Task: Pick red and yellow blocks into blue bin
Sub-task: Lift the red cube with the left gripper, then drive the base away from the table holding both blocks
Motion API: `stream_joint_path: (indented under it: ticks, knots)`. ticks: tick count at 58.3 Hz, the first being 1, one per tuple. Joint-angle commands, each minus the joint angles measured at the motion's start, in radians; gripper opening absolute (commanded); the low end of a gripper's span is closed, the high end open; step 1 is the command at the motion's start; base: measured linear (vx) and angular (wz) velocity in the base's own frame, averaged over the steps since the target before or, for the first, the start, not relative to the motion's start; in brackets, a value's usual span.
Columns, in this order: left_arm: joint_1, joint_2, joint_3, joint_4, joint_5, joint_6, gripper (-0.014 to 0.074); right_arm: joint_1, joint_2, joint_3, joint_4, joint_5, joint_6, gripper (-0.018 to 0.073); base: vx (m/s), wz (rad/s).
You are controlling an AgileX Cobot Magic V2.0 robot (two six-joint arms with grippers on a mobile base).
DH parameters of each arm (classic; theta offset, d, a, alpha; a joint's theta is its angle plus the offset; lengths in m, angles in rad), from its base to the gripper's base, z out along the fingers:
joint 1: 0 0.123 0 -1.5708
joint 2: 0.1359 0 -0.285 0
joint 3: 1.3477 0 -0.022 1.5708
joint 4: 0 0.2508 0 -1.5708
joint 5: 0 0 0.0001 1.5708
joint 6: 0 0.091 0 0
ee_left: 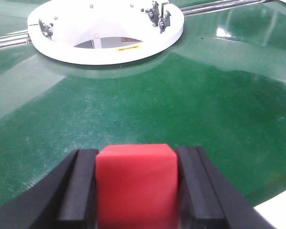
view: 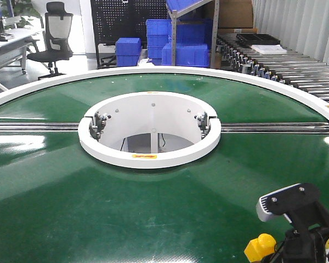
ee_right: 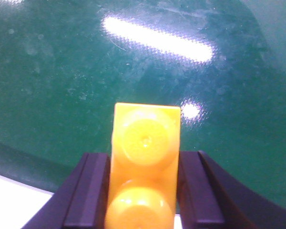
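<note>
**Visitor:** What does the left gripper [ee_left: 136,202] have in it?

**Onlooker:** A plain red cube [ee_left: 136,176]. Two black fingers [ee_left: 78,191] press against its left and right faces, so the gripper is clamped on it. Beyond it lies a glossy, round green worktop [ee_left: 190,95] with a raised white ring [ee_left: 62,50] at its centre. The cube is held well above the worktop.

**Visitor:** And the right gripper [ee_right: 144,200]?

**Onlooker:** That one is clamped too, on a yellow brick [ee_right: 145,138] with two round studs on top, one behind the other. The black fingers hold its long sides. Under it is green worktop with bright lamp reflections. A strip of the white rim [ee_right: 9,200] shows at the lower left of that wrist view.

**Visitor:** How does it look from the front?

**Onlooker:** The right gripper sits at the bottom right corner of the front view, over the near part of the worktop. The yellow brick pokes out on its left side. Behind the worktop stand a black office chair [view: 55,33] on the left and stacked blue crates [view: 183,52] in the middle. A roller track [view: 296,66] runs along the right.
</note>
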Motion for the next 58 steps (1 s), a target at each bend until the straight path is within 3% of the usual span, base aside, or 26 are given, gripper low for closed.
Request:
stream_joint_path:
  ticks: [1,58]
  knots:
    - [-0.009,0.007,-0.024,-0.013,-0.059,-0.012,0.0237,-0.003,-0.026,-0.025,-0.004,-0.057,-0.009,0.0271,0.0,0.0]
    - [-0.009,0.007,-0.024,-0.013,-0.06,-0.012,0.0237,-0.003,-0.026,-0.025,-0.004,-0.051,-0.009,0.0271,0.0,0.01]
